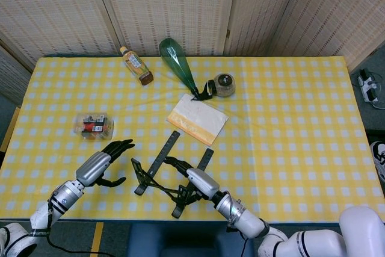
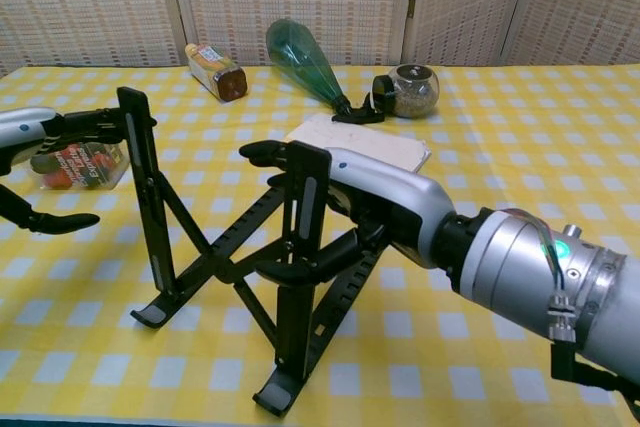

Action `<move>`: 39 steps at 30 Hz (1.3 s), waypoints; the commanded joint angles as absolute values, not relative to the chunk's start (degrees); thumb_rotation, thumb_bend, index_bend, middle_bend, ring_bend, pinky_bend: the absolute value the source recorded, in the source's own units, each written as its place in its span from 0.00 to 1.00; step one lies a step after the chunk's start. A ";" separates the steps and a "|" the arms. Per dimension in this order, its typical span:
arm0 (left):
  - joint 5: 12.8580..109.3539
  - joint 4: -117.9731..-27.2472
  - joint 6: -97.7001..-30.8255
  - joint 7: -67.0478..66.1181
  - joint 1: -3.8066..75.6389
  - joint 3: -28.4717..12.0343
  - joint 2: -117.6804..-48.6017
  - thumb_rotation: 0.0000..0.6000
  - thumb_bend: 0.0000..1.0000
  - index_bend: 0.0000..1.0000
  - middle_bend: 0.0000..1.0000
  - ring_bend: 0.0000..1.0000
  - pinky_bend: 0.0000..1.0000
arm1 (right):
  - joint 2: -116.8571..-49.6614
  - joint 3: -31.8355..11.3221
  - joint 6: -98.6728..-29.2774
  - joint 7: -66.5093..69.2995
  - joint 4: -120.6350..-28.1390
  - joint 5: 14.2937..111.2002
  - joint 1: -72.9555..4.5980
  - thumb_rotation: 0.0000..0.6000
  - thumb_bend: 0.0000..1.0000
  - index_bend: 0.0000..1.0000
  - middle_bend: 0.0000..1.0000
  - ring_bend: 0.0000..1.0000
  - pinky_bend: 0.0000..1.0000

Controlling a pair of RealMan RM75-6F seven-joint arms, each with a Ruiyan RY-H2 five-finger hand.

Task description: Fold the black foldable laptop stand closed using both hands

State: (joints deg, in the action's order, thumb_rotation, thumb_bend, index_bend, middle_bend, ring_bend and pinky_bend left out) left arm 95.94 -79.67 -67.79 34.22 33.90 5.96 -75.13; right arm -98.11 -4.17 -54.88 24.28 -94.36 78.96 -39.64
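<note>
One black laptop stand (image 2: pixel 225 257) upright on surface. Right hand (image 2: pixel 340 212) grips its rail; left hand (image 2: pixel 60 162) spread wide, holding nothing. Booklet (image 1: pixel 197 119) lettering unreadable.

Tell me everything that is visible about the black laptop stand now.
The black laptop stand looks like matte plastic or metal: two long notched rails joined by crossed struts, still unfolded. Two uprights rise steeply at the near table edge, in front of the booklet. The right hand wraps the right upright; the left hand has fingertips at the top of the left upright, contact unclear.
</note>
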 commanded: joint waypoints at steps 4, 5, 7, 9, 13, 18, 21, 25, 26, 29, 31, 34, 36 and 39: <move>95.45 -80.46 -68.37 33.20 33.76 4.99 -74.07 1.00 0.35 0.00 0.03 0.00 0.00 | -95.42 -3.80 -55.57 25.75 -95.33 78.98 -37.85 1.00 0.34 0.00 0.00 0.00 0.00; 95.33 -80.75 -68.46 33.13 33.73 4.82 -73.82 1.00 0.35 0.00 0.03 0.00 0.00 | -94.87 -3.70 -55.72 26.30 -95.57 79.07 -37.51 1.00 0.34 0.00 0.00 0.00 0.00; 95.12 -81.37 -68.63 32.96 33.68 4.46 -73.20 1.00 0.35 0.00 0.03 0.00 0.00 | -93.46 -3.39 -56.21 27.92 -96.24 79.57 -36.66 1.00 0.34 0.00 0.00 0.00 0.00; 94.99 -81.89 -68.67 32.53 33.72 4.14 -72.64 1.00 0.35 0.00 0.03 0.00 0.00 | -91.82 -2.87 -56.93 29.60 -96.74 80.55 -35.75 1.00 0.34 0.00 0.00 0.00 0.00; 94.50 -82.61 -68.35 31.56 33.95 3.41 -71.71 1.00 0.35 0.00 0.03 0.00 0.00 | -88.05 -1.86 -59.11 33.01 -97.61 82.58 -33.71 1.00 0.33 0.00 0.00 0.00 0.00; 93.82 -82.92 -66.99 30.33 34.72 2.50 -70.55 1.00 0.35 0.00 0.03 0.00 0.00 | -82.57 -1.20 -63.88 35.91 -98.44 85.19 -30.62 1.00 0.34 0.00 0.00 0.00 0.00; 93.57 -82.91 -65.89 29.77 35.42 2.02 -70.07 1.00 0.35 0.00 0.03 0.00 0.00 | -79.92 -1.12 -67.13 35.63 -98.83 87.16 -29.06 1.00 0.34 0.00 0.00 0.00 0.00; 93.62 -81.95 -63.30 27.01 37.04 1.53 -70.55 1.00 0.35 0.00 0.03 0.00 0.00 | -77.68 -0.98 -70.34 31.44 -99.37 91.03 -28.24 1.00 0.34 0.00 0.00 0.00 0.00; 93.69 -81.55 -62.58 26.15 37.54 1.41 -70.85 1.00 0.35 0.00 0.03 0.00 0.00 | -77.43 -0.92 -71.00 29.67 -99.43 92.16 -28.17 1.00 0.34 0.00 0.00 0.00 0.00; 93.62 -80.06 -60.07 22.15 39.30 0.75 -72.07 1.00 0.35 0.00 0.03 0.00 0.00 | -76.86 -0.71 -72.40 22.11 -99.53 95.86 -28.28 1.00 0.34 0.00 0.05 0.07 0.00; 93.53 -78.70 -59.09 18.68 40.34 0.01 -73.44 1.00 0.35 0.00 0.03 0.00 0.00 | -76.87 -0.52 -72.63 16.08 -99.48 98.22 -28.53 1.00 0.34 0.04 0.19 0.22 0.03; 93.17 -76.26 -57.64 13.88 41.82 -1.02 -76.00 1.00 0.35 0.00 0.03 0.00 0.00 | -77.41 -0.33 -71.67 8.50 -99.30 100.84 -29.34 1.00 0.34 0.18 0.34 0.38 0.23; 93.05 -74.10 -57.31 11.76 42.64 -1.67 -78.32 1.00 0.34 0.00 0.03 0.00 0.00 | -78.18 -0.34 -70.44 4.15 -99.19 101.79 -30.02 1.00 0.33 0.27 0.43 0.48 0.36; 93.13 -70.74 -57.09 9.37 43.58 -2.18 -81.46 1.00 0.29 0.00 0.03 0.00 0.00 | -79.29 -0.41 -68.20 -0.39 -99.12 102.06 -31.02 1.00 0.34 0.36 0.52 0.58 0.50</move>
